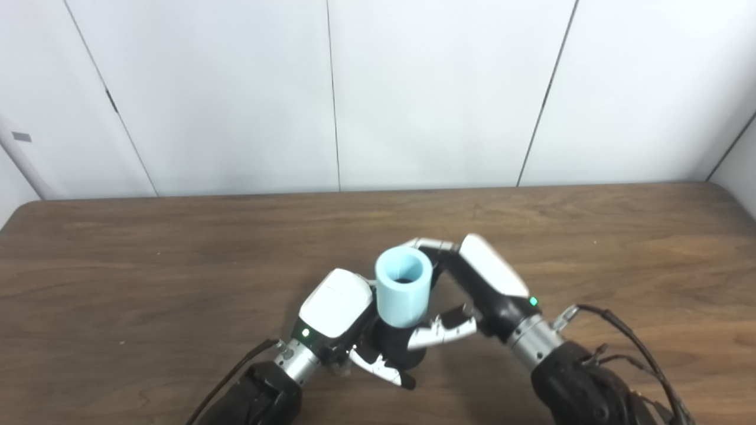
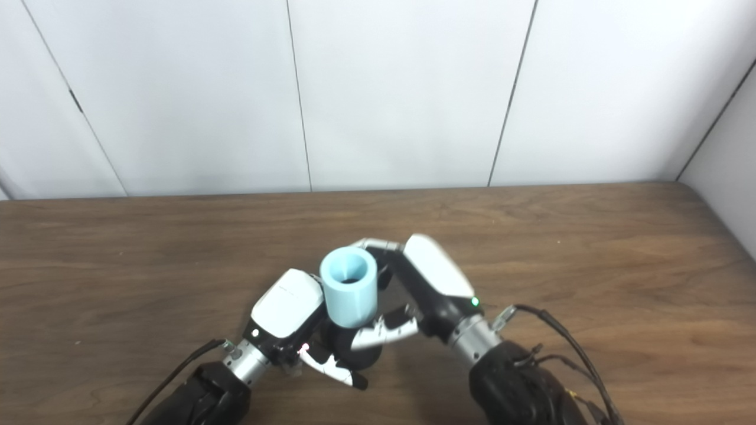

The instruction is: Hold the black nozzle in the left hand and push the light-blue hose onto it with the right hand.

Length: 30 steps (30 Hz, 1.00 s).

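Note:
The light-blue hose (image 1: 403, 286) is a short wide tube, standing upright with its open end up, just above the table (image 1: 147, 254). Below it sits the black nozzle (image 1: 394, 348); the hose's lower end meets the nozzle's top. My left hand (image 1: 339, 313) is shut on the black nozzle from the left, its fingers (image 1: 378, 369) wrapped around the base. My right hand (image 1: 475, 283) is shut on the hose from the right, fingers behind it and thumb (image 1: 440, 332) in front. The same hold shows in the right eye view: hose (image 2: 349, 287), nozzle (image 2: 351, 348).
A brown wooden table reaches to a white panelled wall (image 1: 331, 88) at the back. Black cables (image 1: 626, 339) trail from my right forearm, and one (image 1: 236, 372) from my left forearm.

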Tool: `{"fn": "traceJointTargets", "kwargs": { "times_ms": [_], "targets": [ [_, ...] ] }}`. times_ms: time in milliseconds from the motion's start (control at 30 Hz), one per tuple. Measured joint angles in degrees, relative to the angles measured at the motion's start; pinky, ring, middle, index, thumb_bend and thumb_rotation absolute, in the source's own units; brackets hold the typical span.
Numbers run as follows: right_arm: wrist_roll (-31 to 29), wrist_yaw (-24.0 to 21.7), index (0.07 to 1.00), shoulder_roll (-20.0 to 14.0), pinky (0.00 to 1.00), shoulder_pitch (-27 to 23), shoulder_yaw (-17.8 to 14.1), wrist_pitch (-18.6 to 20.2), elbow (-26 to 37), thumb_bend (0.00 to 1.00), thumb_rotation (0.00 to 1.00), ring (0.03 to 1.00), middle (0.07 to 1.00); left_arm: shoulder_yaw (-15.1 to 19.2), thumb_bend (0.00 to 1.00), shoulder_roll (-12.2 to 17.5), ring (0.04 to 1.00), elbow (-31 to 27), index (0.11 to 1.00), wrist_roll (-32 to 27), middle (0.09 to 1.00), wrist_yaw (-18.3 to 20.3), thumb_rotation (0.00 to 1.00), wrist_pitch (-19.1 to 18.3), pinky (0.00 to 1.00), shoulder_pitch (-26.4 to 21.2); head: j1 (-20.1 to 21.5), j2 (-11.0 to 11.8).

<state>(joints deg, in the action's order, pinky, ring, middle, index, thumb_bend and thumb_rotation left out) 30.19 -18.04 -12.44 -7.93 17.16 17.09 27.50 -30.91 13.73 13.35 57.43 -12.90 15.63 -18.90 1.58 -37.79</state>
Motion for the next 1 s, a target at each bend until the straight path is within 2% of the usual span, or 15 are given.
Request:
{"fn": "traceJointTargets", "kwargs": {
  "times_ms": [200,500,733,833,1000],
  "targets": [
    [-3.44,-0.57,1.0,1.24,0.89,0.37,-1.32,1.19,0.0,1.0,0.4,1.0,1.0,-0.05,0.53,-0.01,0.171,0.06,0.477,0.03,0.471,0.01,0.0,-0.53,0.12,-0.03,0.0,0.0],
    [-4.5,-1.46,1.0,1.34,0.91,0.3,-1.64,4.11,0.01,1.0,0.4,1.0,1.0,-0.09,0.53,-0.02,0.171,0.05,0.479,0.02,0.471,0.08,0.0,-0.68,0.12,-0.04,0.0,0.0],
    [-6.78,-1.47,1.0,1.34,0.9,0.3,-3.07,4.97,0.0,1.0,0.42,1.0,1.0,-0.09,0.53,-0.01,0.183,0.02,0.481,-0.17,0.471,0.17,0.0,-0.75,0.13,-0.05,0.0,0.09],
    [-7.98,-1.46,1.0,1.27,0.9,0.33,-4.08,5.0,0.0,1.0,0.45,1.0,1.0,-0.09,0.53,-0.01,0.183,0.04,0.48,-0.18,0.471,0.12,0.0,-0.61,0.13,-0.06,0.09,0.09],
    [-9.13,0.15,1.0,1.03,0.82,1.09,-7.12,4.47,-0.48,1.0,0.63,0.955,1.0,-0.19,0.53,-0.01,0.191,0.06,0.478,-0.08,0.471,-0.03,0.0,-0.66,0.14,-0.09,0.26,0.18]
  ]
}}
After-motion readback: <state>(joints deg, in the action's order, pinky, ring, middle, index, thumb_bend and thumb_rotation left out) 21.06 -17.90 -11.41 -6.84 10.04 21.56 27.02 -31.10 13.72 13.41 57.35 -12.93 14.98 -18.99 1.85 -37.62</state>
